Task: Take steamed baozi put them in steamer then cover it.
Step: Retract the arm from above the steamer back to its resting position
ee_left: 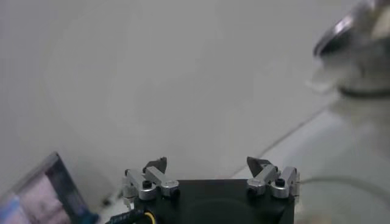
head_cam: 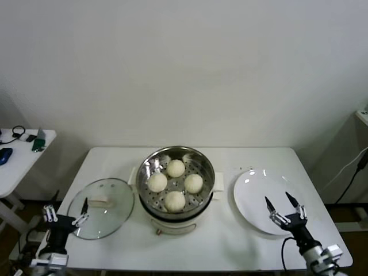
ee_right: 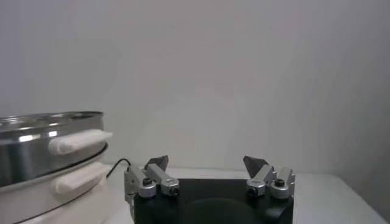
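Note:
Several cream-white baozi (head_cam: 175, 168) lie in the shiny steel steamer (head_cam: 204, 161) at the table's middle, on its cream pot base. The glass cover (head_cam: 115, 215) with its cream bar handle rests flat on the table left of the steamer. My left gripper (head_cam: 69, 208) hangs open and empty at the front left, just beside the cover's edge. Over the near rim of the white plate, my right gripper (head_cam: 282, 203) stands open and empty. In the right wrist view the steamer (ee_right: 49, 149) shows side-on, beyond the open right gripper (ee_right: 207, 163). The left gripper (ee_left: 210, 163) also shows open in its wrist view.
A flat white plate (head_cam: 253, 192) lies bare to the right of the steamer. A small side table (head_cam: 17, 164) with gadgets on it stands off to the left. The wall rises right behind the white table (head_cam: 230, 241).

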